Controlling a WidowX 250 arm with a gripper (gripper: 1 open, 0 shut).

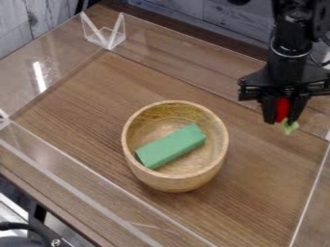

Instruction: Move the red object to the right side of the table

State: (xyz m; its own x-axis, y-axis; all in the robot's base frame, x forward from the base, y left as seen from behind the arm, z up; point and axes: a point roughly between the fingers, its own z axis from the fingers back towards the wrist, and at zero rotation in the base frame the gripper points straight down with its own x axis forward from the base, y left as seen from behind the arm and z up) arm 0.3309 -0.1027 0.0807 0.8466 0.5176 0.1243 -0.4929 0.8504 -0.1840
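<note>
No brand, label or writing can be read anywhere in the view.

The desk (91,106) is a brown wood-grain top, smooth and faintly glossy, bordered by low clear acrylic walls (52,53) that catch pale reflections. At the far left corner a clear acrylic bracket (103,31) stands folded into a V shape.

One round wooden bowl (177,145) sits near the middle of the desk. It is light tan, with a thick rounded rim and a shallow hollow. Inside it lies one green block (172,147), a flat rectangular bar with a matte surface, lying slanted across the bowl floor.

One black robot arm (291,34) comes down from the top right, pointing steeply down. Its pincer (280,109) is black with a wide crossbar, and its jaws are clamped together on the red object (283,112). This is a single small rounded bright-red piece, seen between the jaws, with a light-green leafy stem (291,125) sticking out below and to the right. It hangs above the desk at the right side, apart from the bowl and near the right acrylic wall; the desk surface shows beneath it.
</note>
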